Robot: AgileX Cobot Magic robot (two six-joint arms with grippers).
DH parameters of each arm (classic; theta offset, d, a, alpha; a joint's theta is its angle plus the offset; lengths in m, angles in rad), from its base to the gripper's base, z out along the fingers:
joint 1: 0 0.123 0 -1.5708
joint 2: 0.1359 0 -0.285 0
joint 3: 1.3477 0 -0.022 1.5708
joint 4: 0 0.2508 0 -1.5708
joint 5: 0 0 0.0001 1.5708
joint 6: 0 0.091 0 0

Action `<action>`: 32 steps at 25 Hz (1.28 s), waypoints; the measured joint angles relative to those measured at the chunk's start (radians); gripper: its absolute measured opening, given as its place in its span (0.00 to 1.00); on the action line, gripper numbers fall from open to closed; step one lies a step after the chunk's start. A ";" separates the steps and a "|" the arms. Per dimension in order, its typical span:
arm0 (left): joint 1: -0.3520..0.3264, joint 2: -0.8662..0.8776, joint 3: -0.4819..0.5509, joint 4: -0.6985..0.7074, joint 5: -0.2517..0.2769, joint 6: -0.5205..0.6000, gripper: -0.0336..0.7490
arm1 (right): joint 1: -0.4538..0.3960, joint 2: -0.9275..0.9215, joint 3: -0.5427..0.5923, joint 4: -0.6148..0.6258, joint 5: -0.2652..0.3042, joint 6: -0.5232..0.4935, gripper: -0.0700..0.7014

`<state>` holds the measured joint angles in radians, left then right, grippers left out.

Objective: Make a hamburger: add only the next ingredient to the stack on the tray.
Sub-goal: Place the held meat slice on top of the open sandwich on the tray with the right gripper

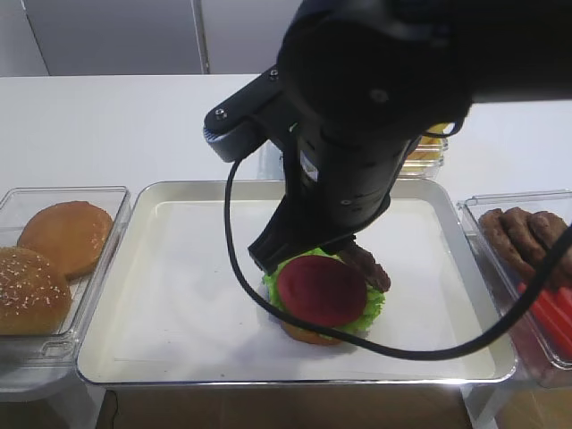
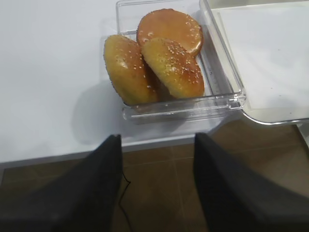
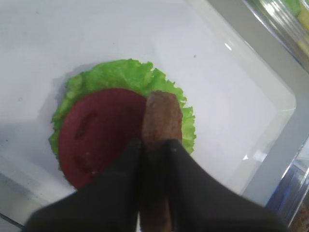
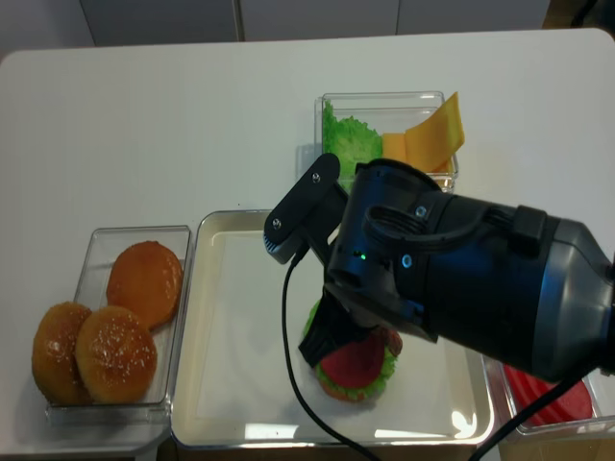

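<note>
While pinched on edge between the right gripper's [image 3: 153,145] black fingers, the meat patty [image 3: 161,121] stands tilted over the stack's [image 1: 323,295] tomato slice [image 3: 99,133] — at its rim, above lettuce [image 3: 125,75]. Right arm [image 1: 357,134] reaches steeply down. Around the stack, the tray's [image 1: 116,322] liner lies bare. Left gripper's [image 2: 157,186] fingers spread, in front of the bun bin.

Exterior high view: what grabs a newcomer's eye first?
The big black right arm fills mid-frame; its right gripper pinches a dark brown rough meat patty edge-on over the red tomato slice on frilly green lettuce, mid silver metal tray. Golden sesame bun halves sit far left.
</note>
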<state>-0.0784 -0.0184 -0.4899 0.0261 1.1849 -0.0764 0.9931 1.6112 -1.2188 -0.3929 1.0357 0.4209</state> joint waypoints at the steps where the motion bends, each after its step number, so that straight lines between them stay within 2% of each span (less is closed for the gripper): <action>1: 0.000 0.000 0.000 0.000 0.000 0.000 0.50 | 0.000 0.000 0.000 0.000 0.000 0.000 0.28; 10: 0.000 0.000 0.000 0.000 0.000 0.000 0.50 | 0.000 0.000 0.000 0.053 -0.004 0.000 0.49; 18: 0.000 0.000 0.000 0.000 0.000 0.000 0.50 | 0.000 0.000 0.000 0.127 -0.021 0.000 0.80; 23: 0.000 0.000 0.000 0.000 0.000 0.000 0.50 | -0.012 0.000 0.000 0.134 -0.021 -0.030 0.84; 26: 0.000 0.000 0.000 0.000 0.000 0.000 0.50 | -0.082 -0.004 -0.002 0.200 -0.022 -0.112 0.81; 32: 0.000 0.000 0.000 0.000 0.000 0.000 0.50 | -0.349 -0.063 -0.003 0.307 -0.022 -0.227 0.79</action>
<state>-0.0784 -0.0184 -0.4899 0.0261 1.1849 -0.0764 0.6439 1.5480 -1.2218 -0.0863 1.0136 0.1939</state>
